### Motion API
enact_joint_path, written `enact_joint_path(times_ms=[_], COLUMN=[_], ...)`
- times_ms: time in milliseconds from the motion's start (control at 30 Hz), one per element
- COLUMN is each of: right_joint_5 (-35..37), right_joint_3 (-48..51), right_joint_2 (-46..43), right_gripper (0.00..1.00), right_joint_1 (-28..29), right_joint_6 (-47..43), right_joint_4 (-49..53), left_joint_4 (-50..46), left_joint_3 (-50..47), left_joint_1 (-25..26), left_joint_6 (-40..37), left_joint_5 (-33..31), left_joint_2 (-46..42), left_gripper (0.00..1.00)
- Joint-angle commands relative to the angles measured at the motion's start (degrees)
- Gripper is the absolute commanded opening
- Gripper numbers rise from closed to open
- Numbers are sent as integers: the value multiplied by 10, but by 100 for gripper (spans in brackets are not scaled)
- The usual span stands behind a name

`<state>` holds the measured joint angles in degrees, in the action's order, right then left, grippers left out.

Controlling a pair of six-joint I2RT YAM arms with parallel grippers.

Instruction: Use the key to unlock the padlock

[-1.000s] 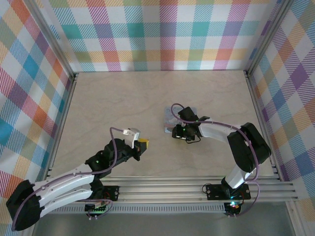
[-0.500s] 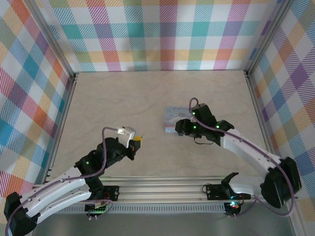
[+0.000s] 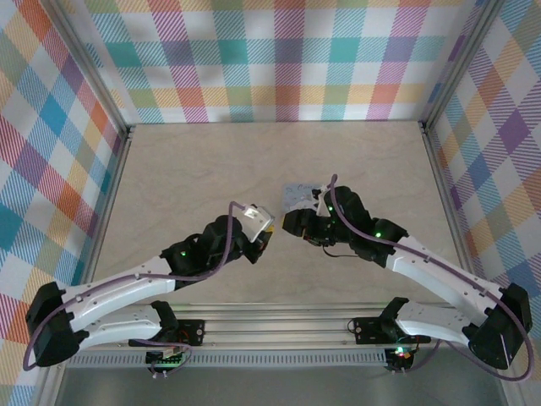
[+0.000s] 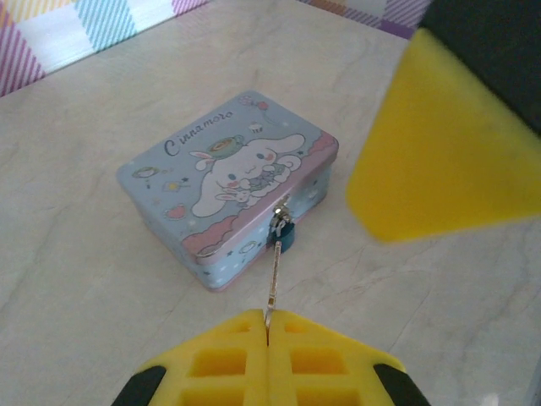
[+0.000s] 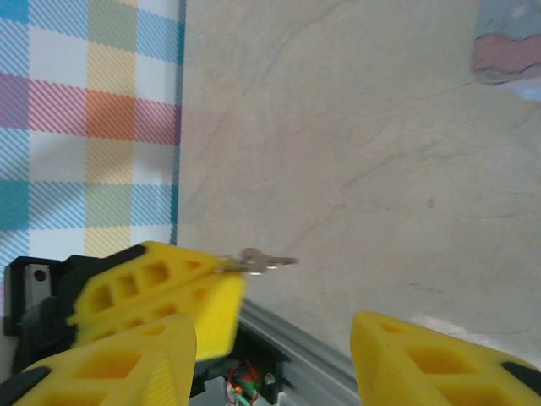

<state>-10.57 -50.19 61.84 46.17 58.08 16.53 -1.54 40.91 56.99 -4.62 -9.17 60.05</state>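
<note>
Fingers of the left gripper are pressed together, clamped on the key - pads flush, with the key head pinched in the seam. The thin shaft sticks out past the tips and points at the padlock. Its tip is still in open air, short of the padlock; it is not in the keyhole. The padlock has a blue-teal body and hangs on the hasp at the front wall of the tin box. The tin box is pale blue with a cartoon print, lid down, flat on the table.

In the right wrist view the same key pokes out of the left gripper's yellow pads. The right gripper has its fingers apart, a wide gap between them. A corner of the tin box shows at top right.

From above, the left gripper and right gripper sit close together mid-table - both just at the near side of the tin box, left one on the left. One yellow pad of the right gripper hangs blurred beside the tin box. Plaid walls surround the table on three sides.
</note>
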Motion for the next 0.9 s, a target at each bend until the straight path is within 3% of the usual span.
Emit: enact_joint_path(times_ms=[0,700,867], right_joint_5=[-4,31,37], right_joint_3=[-22,-41,-42], right_joint_2=[13,76,81], right_gripper=[46,31,23], right_joint_1=[8,7,7], right_joint_6=[33,39,39], right_joint_4=[-43,-54,-55], left_joint_4=[43,79,77], left_joint_3=[18,2,0], left_joint_1=[14,32,32], left_joint_6=[-17,-6,-7], left_joint_5=[-24,-43,-44], left_joint_2=[18,17,18], left_gripper=[0,0,0])
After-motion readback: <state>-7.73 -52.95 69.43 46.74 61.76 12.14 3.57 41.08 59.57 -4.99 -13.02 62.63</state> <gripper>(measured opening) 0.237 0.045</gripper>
